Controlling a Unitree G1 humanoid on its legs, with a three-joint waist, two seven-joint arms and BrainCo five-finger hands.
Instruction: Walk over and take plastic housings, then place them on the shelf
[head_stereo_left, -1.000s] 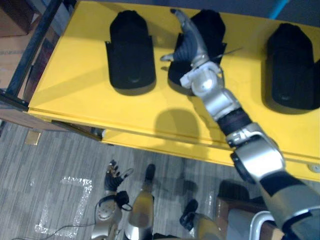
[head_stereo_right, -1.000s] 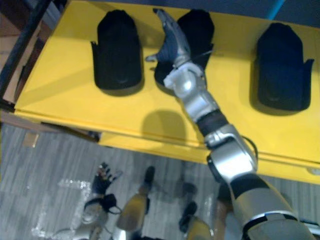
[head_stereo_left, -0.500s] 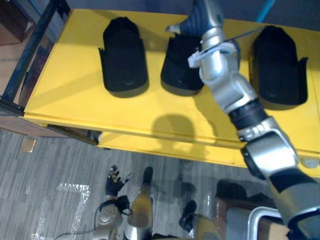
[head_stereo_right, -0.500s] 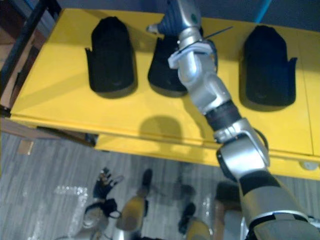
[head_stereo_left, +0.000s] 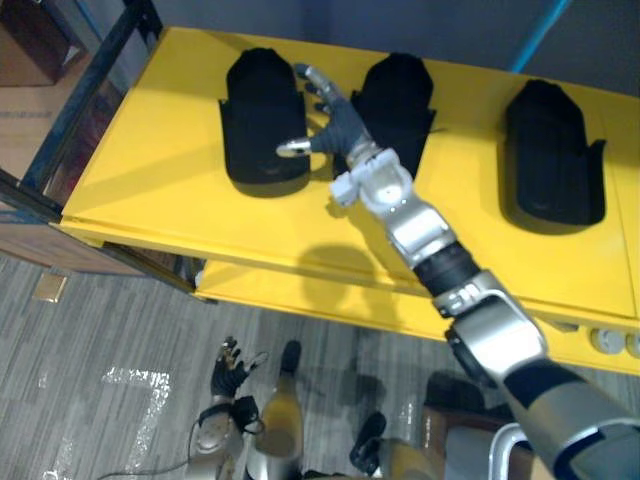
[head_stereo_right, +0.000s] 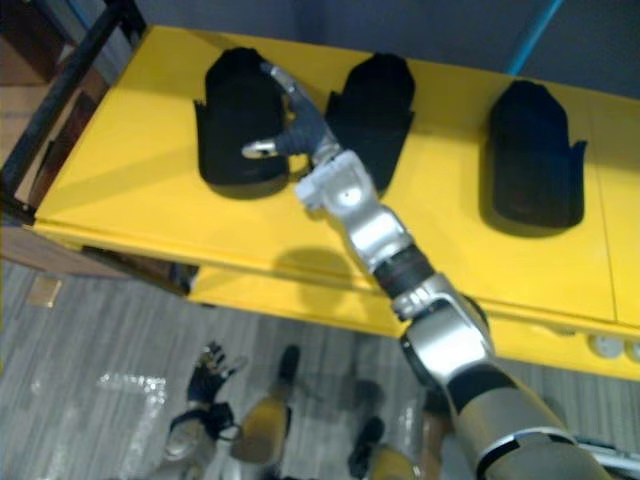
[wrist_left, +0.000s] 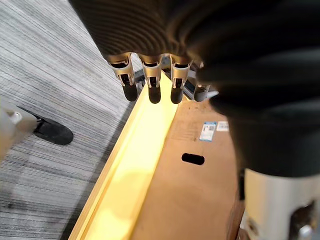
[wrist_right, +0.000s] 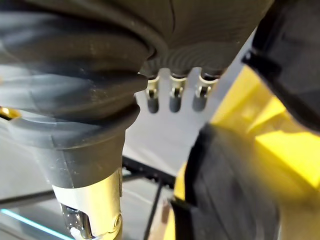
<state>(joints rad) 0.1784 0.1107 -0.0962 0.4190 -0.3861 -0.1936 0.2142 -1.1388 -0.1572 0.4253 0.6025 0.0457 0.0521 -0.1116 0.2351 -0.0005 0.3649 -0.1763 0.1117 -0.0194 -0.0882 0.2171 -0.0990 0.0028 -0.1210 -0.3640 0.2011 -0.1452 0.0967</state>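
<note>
Three black plastic housings lie in a row on the yellow shelf top (head_stereo_left: 150, 170): a left one (head_stereo_left: 262, 115), a middle one (head_stereo_left: 400, 100) and a right one (head_stereo_left: 555, 150). My right hand (head_stereo_left: 338, 128) hovers in the gap between the left and middle housings. It is open and holds nothing, with its fingers (wrist_right: 172, 97) straight and its thumb reaching out over the left housing's near end. Two housings show close beside it in the right wrist view. My left hand (head_stereo_left: 228, 365) hangs low by the floor, open and empty, fingers (wrist_left: 150, 85) relaxed.
A dark metal frame post (head_stereo_left: 90, 90) runs along the shelf's left end, and a blue pole (head_stereo_left: 545, 30) rises at the back right. The shelf's yellow front edge (wrist_left: 135, 170) and a brown board (wrist_left: 200, 190) pass under my left hand. Grey carpet (head_stereo_left: 100, 340) lies below.
My right hand has moved from over the far end of the middle housing to the left and nearer, now between the left and middle housings. The view has shifted slightly.
</note>
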